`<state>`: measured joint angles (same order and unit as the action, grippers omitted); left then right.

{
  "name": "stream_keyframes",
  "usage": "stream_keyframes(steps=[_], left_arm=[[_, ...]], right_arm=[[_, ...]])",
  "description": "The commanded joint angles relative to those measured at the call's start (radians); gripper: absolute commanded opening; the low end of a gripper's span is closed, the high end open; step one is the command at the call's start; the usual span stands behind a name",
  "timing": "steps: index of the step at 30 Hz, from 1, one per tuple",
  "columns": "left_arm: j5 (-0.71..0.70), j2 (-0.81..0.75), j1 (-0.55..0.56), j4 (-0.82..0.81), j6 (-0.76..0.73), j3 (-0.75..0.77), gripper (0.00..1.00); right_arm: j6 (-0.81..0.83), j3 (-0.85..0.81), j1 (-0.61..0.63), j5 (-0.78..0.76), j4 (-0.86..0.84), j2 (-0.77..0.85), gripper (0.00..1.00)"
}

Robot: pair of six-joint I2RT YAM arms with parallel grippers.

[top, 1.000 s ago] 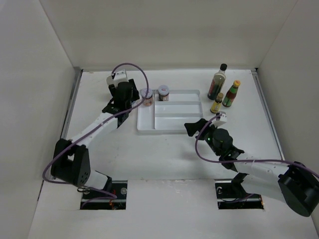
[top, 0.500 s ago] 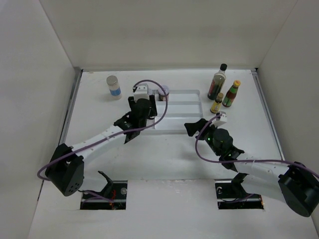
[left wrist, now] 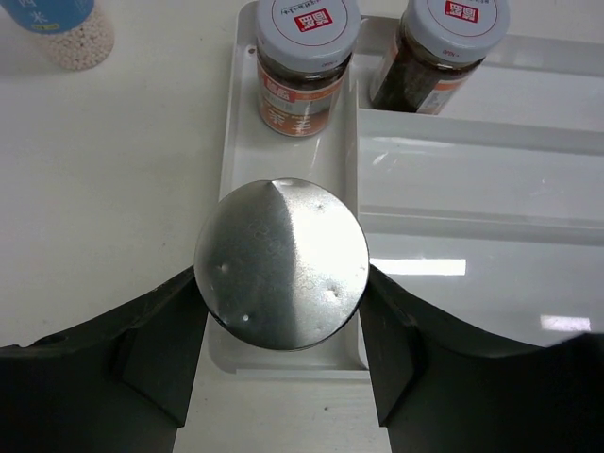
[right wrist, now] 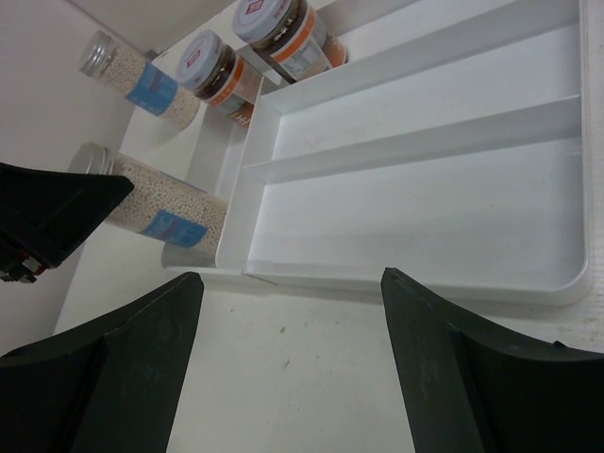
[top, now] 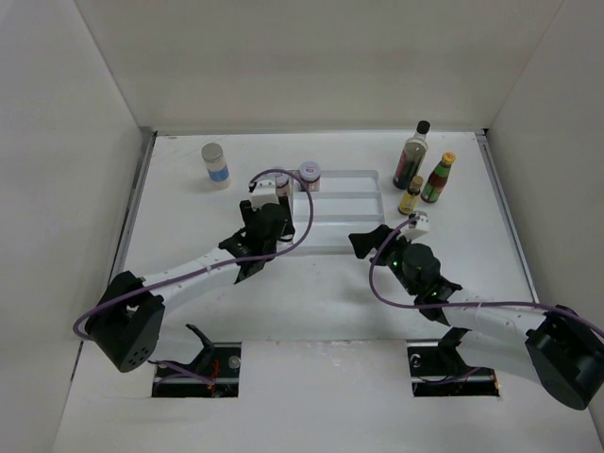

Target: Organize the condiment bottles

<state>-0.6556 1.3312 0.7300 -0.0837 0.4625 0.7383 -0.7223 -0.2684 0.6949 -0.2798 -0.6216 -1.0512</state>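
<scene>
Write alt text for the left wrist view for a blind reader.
The left gripper is shut on a silver-lidded jar at the near end of the white tray, in its left slot. Two reddish-brown spice jars stand at its far end; a blue-labelled jar stands outside it.

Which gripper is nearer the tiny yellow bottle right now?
Right. The right gripper hangs open at the tray's near right corner, just short of the tiny yellow bottle; the left gripper is across the tray, jaws shut on a silver-lidded jar.

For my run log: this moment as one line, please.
left hand: shut on silver-lidded jar | jar: at tray's left compartment | right hand: open, empty
</scene>
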Motion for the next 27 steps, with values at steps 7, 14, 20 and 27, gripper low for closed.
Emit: stream_keyframes(steps=[7, 14, 20, 27], left_arm=[[-0.021, -0.082, 0.003, -0.030, 0.034, -0.028, 0.78], [-0.018, -0.127, -0.043, -0.013, 0.007, 0.058, 0.82], [0.020, -0.112, -0.259, -0.028, 0.008, 0.144, 0.83], [0.123, 0.104, -0.482, -0.024, 0.004, 0.340, 0.85]], right_arm=[[0.003, -0.040, 0.005, 0.008, -0.075, -0.023, 0.85], [0.003, -0.037, 0.005, 0.010, -0.075, -0.012, 0.85], [0.003, -0.037, 0.005, 0.010, -0.075, -0.009, 0.85], [0.003, -0.045, 0.005, 0.028, -0.075, -0.021, 0.87]])
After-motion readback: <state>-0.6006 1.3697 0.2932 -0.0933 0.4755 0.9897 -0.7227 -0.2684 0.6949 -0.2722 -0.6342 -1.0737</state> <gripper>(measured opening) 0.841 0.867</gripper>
